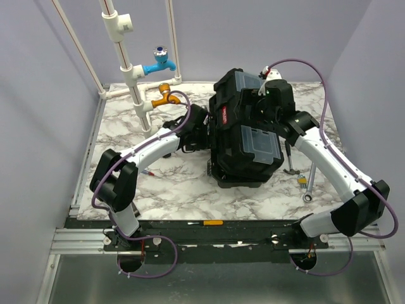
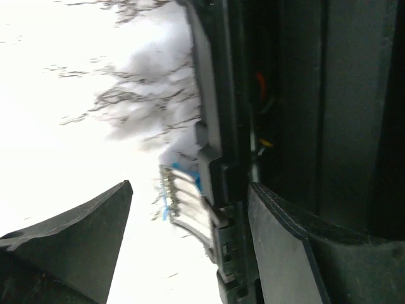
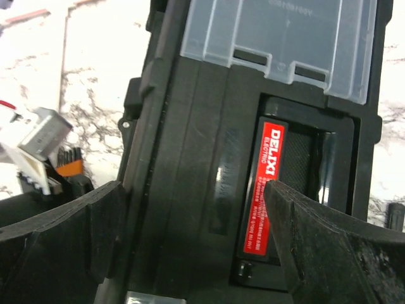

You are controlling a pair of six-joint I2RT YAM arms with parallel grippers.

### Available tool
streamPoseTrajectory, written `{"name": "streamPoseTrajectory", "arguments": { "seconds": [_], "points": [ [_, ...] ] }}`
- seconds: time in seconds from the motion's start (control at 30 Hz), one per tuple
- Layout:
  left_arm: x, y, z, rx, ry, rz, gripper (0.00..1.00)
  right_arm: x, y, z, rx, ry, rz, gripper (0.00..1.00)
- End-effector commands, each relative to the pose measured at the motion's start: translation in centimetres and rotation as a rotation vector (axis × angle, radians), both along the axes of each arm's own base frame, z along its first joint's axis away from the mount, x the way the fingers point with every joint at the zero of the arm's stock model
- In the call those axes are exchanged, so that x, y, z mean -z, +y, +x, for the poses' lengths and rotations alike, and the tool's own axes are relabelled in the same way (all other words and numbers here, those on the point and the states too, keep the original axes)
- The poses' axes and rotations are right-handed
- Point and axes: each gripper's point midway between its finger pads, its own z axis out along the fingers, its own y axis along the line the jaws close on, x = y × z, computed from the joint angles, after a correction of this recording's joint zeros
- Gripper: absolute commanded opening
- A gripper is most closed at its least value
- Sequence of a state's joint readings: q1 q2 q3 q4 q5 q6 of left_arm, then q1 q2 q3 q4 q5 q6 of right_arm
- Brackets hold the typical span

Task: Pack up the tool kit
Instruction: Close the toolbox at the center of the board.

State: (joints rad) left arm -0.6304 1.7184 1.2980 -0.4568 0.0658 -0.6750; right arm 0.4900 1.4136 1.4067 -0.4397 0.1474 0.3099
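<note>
The black tool kit (image 1: 243,152) stands mid-table with its lid slightly ajar, two clear-lidded compartments (image 1: 261,142) on top. My left gripper (image 1: 201,130) is at its left side, jaws open. In the left wrist view the left gripper (image 2: 190,193) straddles a pale latch with blue marks (image 2: 183,199) on the box wall (image 2: 285,95); red and yellow bits show in a dark gap. My right gripper (image 1: 266,104) hovers over the lid, open. Seen from the right wrist, the right gripper (image 3: 193,187) spans the lid beside the red-labelled handle (image 3: 269,183).
A hammer (image 1: 292,166) and a wrench (image 1: 309,187) lie on the marble to the right of the box. A screwdriver (image 1: 209,223) lies at the front edge. Blue (image 1: 158,65) and orange (image 1: 163,98) taps on white pipes stand at the back left.
</note>
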Motion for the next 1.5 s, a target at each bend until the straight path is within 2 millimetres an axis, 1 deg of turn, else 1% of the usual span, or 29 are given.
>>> {"name": "streamPoseTrajectory", "arguments": {
  "seconds": [0.0, 0.13, 0.2, 0.23, 0.3, 0.4, 0.47, 0.5, 0.57, 0.63, 0.67, 0.7, 0.77, 0.87, 0.93, 1.0, 1.13, 1.17, 1.2, 1.23, 1.3, 1.37, 1.43, 1.47],
  "points": [
    [-4.3, 2.6, 1.4, 0.035, -0.178, 0.195, 0.76, 3.1, -0.2, -0.3, -0.026, 0.077, -0.083, 1.00],
    [-2.9, 5.5, 0.5, 0.057, -0.111, 0.412, 0.76, 4.8, -0.7, 0.3, 0.004, 0.117, -0.139, 1.00],
    [-3.0, 7.9, 0.3, 0.014, -0.100, 0.552, 0.76, 5.4, -0.6, 0.5, -0.002, 0.131, -0.147, 1.00],
    [-3.4, 9.3, 0.4, -0.024, -0.111, 0.620, 0.76, 5.5, -0.4, 0.5, -0.009, 0.133, -0.146, 1.00],
    [-4.5, 11.2, 0.6, -0.082, -0.144, 0.693, 0.77, 5.8, -0.1, 0.5, -0.022, 0.138, -0.141, 1.00],
    [-6.6, 12.6, 0.6, -0.137, -0.194, 0.723, 0.78, 6.3, 0.1, 0.7, -0.028, 0.147, -0.145, 1.00],
    [-7.8, 12.5, 0.5, -0.147, -0.221, 0.685, 0.78, 6.7, -0.1, 0.9, -0.016, 0.152, -0.154, 1.00],
    [-8.0, 12.1, 0.3, -0.118, -0.236, 0.661, 0.78, 6.8, 0.0, 1.0, -0.016, 0.151, -0.154, 1.00],
    [-8.4, 10.3, 0.0, -0.037, -0.288, 0.573, 0.79, 6.7, 0.0, 1.1, -0.014, 0.145, -0.150, 1.00],
    [-8.2, 7.4, -1.0, 0.069, -0.274, 0.388, 0.81, 6.5, 0.2, 1.1, -0.016, 0.134, -0.134, 1.00],
    [-8.1, 6.5, -1.5, 0.101, -0.252, 0.297, 0.81, 6.4, 0.3, 1.0, -0.019, 0.130, -0.125, 1.00],
    [-8.1, 5.1, -2.1, 0.146, -0.224, 0.183, 0.81, 6.2, 0.4, 1.0, -0.021, 0.121, -0.116, 1.00],
    [-7.8, 3.7, -3.1, 0.196, -0.170, 0.011, 0.81, 5.8, 0.4, 0.9, -0.026, 0.108, -0.102, 1.00],
    [-6.9, 3.0, -4.2, 0.237, -0.111, -0.087, 0.81, 5.2, 0.5, 0.6, -0.028, 0.092, -0.087, 1.00],
    [-6.8, 2.7, -5.1, 0.264, -0.097, -0.118, 0.81, 4.9, 0.5, 0.5, -0.031, 0.084, -0.079, 1.00],
    [-7.1, 2.6, -6.2, 0.295, -0.112, -0.151, 0.81, 4.6, 0.5, 0.3, -0.033, 0.077, -0.069, 1.00],
    [-7.7, 3.9, -7.5, 0.317, -0.228, -0.088, 0.82, 4.0, 0.8, 0.1, -0.045, 0.060, -0.044, 1.00],
    [-7.5, 4.3, -7.6, 0.319, -0.269, -0.042, 0.83, 3.8, 0.8, 0.1, -0.048, 0.055, -0.039, 1.00],
    [-7.9, 4.6, -7.8, 0.309, -0.315, 0.002, 0.84, 3.8, 0.9, 0.0, -0.052, 0.054, -0.035, 1.00],
    [-8.1, 5.4, -7.6, 0.269, -0.352, 0.059, 0.84, 3.7, 0.9, 0.0, -0.053, 0.051, -0.033, 1.00],
    [-8.5, 6.6, -7.4, 0.204, -0.382, 0.113, 0.84, 3.5, 0.9, 0.0, -0.052, 0.046, -0.028, 1.00],
    [-9.2, 7.1, -7.5, 0.175, -0.419, 0.104, 0.84, 3.5, 0.9, -0.1, -0.053, 0.043, -0.025, 1.00],
    [-9.9, 7.4, -7.9, 0.164, -0.463, 0.070, 0.84, 3.5, 0.9, -0.1, -0.054, 0.041, -0.020, 1.00],
    [-9.8, 7.7, -8.1, 0.141, -0.470, 0.062, 0.84, 3.5, 1.0, -0.1, -0.057, 0.040, -0.017, 1.00]
  ]
}}
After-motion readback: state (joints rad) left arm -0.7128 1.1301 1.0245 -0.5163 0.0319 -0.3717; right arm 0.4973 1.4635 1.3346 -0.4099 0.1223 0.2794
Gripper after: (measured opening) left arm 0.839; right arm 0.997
